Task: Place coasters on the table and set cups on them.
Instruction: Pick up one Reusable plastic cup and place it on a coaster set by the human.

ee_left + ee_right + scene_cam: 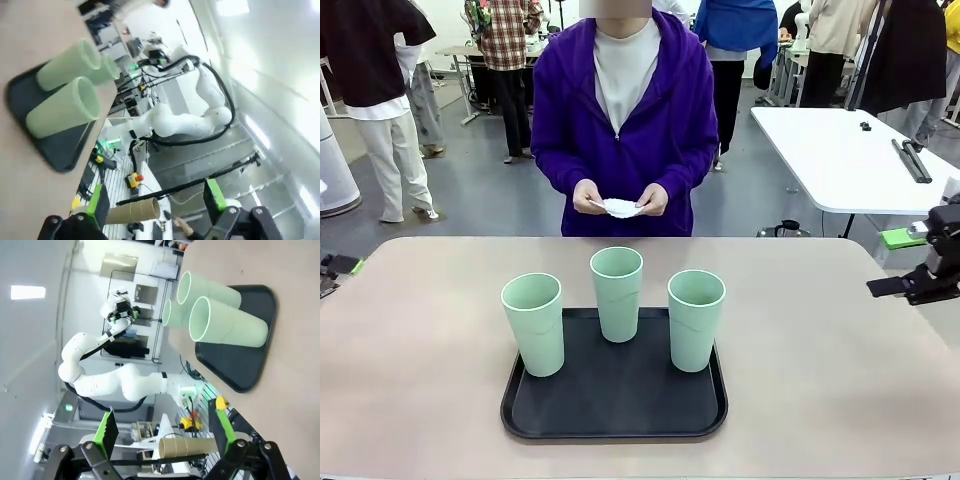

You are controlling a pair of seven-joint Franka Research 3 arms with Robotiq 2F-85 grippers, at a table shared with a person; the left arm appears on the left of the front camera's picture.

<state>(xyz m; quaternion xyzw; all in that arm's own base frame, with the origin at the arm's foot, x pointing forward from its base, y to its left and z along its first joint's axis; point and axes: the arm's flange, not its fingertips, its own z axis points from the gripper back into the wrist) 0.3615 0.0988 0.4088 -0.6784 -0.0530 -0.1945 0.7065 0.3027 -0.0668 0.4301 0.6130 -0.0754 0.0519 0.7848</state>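
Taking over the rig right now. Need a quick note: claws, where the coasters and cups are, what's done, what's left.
Both open and empty: left claw at the left edge of the table, right claw near the right edge.
All three cups stand upright on the black tray, mid-table.
The coasters are in the person's hands at the far side; count unclear.
Done: nothing placed yet.
Left: coasters onto the table, one cup on each.
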